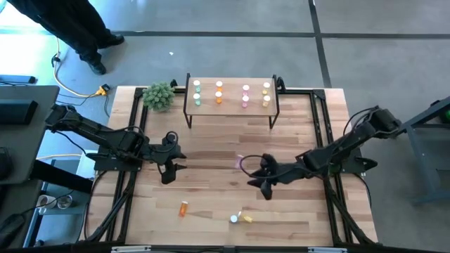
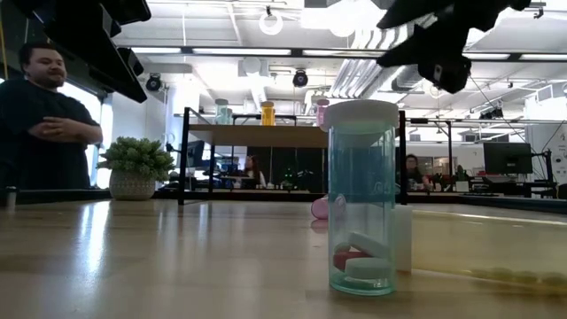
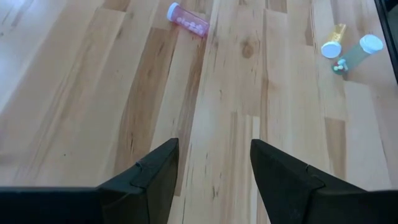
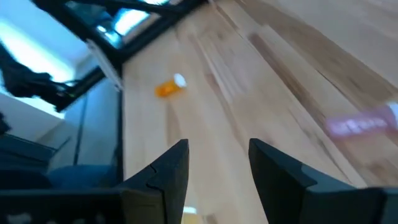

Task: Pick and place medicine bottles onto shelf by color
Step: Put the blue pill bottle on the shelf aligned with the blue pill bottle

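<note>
pink bottle [image 1: 240, 163] lying on tabletop [image 1: 211, 204] | probably light, slick, rolls; grasp mid-barrel | left gripper [image 3: 213, 163], right gripper [image 4: 217, 163]: fingers spread, empty

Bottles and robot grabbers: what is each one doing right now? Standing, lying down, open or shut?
Shelf bottles: standing upright on the shelf.
Pink bottle: lying on its side.
Orange bottle: lying on its side.
Yellow bottle: lying down, next to the green one.
Green bottle: standing upright, cap on.
Left gripper: jaws open, holding nothing.
Right gripper: jaws open, holding nothing.
</note>
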{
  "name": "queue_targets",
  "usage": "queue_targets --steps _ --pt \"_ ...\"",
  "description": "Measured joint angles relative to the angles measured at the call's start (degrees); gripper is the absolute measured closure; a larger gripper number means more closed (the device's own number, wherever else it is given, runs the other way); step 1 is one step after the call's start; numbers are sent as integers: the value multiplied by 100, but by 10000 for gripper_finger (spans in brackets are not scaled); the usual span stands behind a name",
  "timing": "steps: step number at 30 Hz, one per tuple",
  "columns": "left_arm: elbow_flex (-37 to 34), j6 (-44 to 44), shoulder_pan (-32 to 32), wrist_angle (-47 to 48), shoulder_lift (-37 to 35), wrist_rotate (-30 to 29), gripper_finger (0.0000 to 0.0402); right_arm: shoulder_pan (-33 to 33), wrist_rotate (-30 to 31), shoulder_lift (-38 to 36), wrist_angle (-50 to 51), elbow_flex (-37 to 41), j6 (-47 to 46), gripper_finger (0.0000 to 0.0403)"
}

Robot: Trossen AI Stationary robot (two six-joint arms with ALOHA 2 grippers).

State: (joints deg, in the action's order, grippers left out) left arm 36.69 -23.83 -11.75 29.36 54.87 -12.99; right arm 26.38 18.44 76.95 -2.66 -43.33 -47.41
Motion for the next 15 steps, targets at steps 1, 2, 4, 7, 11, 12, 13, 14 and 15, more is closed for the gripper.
queue_targets --steps 1,2,4,7,11,12,13,14,15 --pt "0 0 0 0 0 0 211 51 39 0 -186 35 87 245" --pt "0 0 0 -2 -1 0 211 94 70 0 -315 40 144 245" --pt "0 0 0 0 0 0 211 182 91 32 -526 40 269 245" --pt "0 0 0 0 -1 0 211 361 85 182 -885 44 640 245" --pt "0 0 0 0 0 0 211 586 -91 497 -962 44 1104 245" --pt "0 0 0 0 0 0 211 634 -112 565 -971 44 1150 245" --pt "0 0 0 0 -2 0 211 676 -142 628 -983 44 1166 245" --pt "0 0 0 0 0 0 211 716 -152 691 -1000 44 1171 245" --pt "0 0 0 0 0 0 211 749 -191 754 -1028 44 1173 245"
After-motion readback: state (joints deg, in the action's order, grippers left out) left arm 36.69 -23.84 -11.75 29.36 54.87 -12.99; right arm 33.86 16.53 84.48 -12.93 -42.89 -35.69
